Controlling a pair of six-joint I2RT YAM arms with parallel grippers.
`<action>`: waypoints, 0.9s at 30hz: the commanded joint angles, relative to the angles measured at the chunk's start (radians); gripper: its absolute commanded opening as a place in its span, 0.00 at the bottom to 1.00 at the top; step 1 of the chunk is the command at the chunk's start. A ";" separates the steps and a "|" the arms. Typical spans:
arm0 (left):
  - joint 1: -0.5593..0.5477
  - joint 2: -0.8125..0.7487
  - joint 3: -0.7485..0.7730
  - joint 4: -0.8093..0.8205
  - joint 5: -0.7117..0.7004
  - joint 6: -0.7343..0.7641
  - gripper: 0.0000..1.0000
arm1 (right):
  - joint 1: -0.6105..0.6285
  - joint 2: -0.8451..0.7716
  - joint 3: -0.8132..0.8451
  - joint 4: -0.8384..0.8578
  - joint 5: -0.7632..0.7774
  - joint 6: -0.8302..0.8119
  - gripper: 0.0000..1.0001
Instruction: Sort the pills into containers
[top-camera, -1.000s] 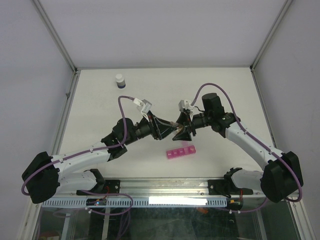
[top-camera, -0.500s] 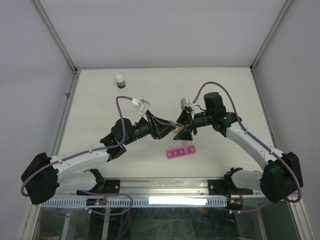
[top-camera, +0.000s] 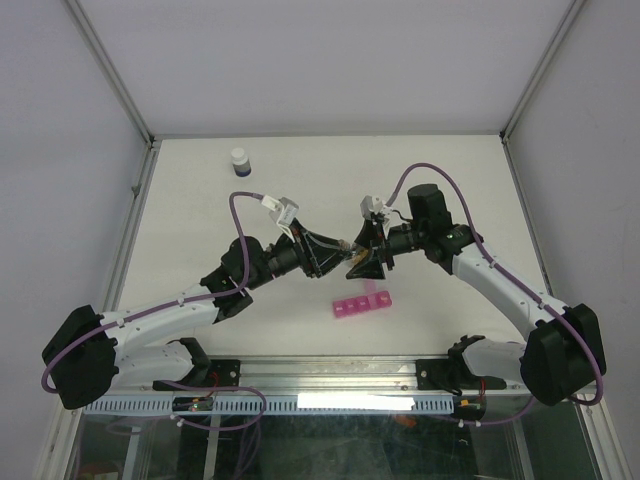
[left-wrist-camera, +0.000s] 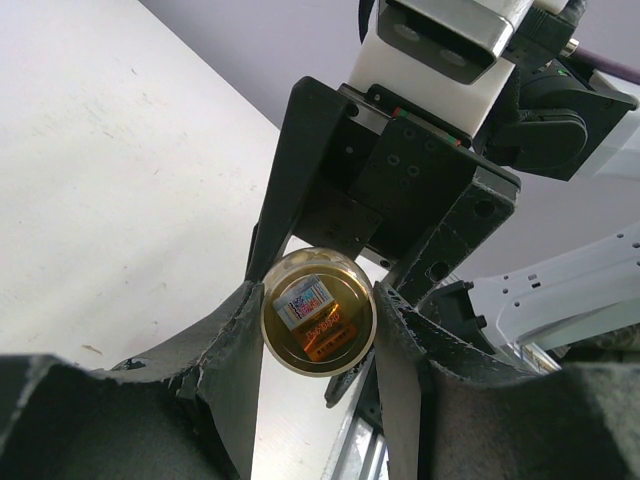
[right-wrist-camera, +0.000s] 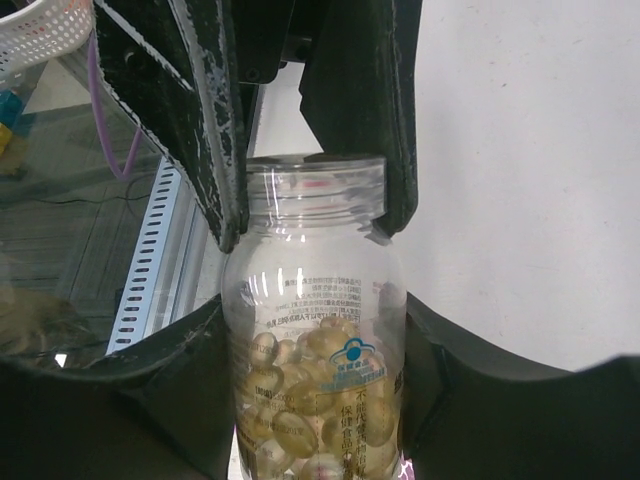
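Note:
A clear bottle (right-wrist-camera: 315, 360) of yellow softgel pills hangs in the air between both arms, above the table. My right gripper (right-wrist-camera: 312, 330) is shut on its body, one finger pressed on each side. My left gripper (left-wrist-camera: 318, 300) is shut on the bottle's top end (left-wrist-camera: 318, 312), seen end-on as an amber disc. In the top view the two grippers meet nose to nose at the bottle (top-camera: 354, 257). The pink containers (top-camera: 363, 303) lie on the table just in front of them, one lid open.
A white-capped dark bottle (top-camera: 239, 160) stands at the far left of the table. The metal rail (top-camera: 330, 372) runs along the near edge, by the arm bases. The enclosure walls close in both sides.
My left wrist has turned a little, its camera mount shifting left. The bottle stays held between both grippers in the same spot.

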 joint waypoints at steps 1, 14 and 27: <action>-0.006 -0.021 0.006 0.076 0.010 -0.004 0.11 | 0.004 -0.019 0.030 0.015 -0.042 -0.001 0.00; 0.008 -0.283 -0.118 0.096 0.056 0.403 0.99 | -0.053 -0.041 0.069 -0.157 -0.168 -0.184 0.00; 0.017 -0.097 0.073 -0.096 0.358 0.817 0.93 | -0.065 -0.064 0.074 -0.318 -0.174 -0.448 0.00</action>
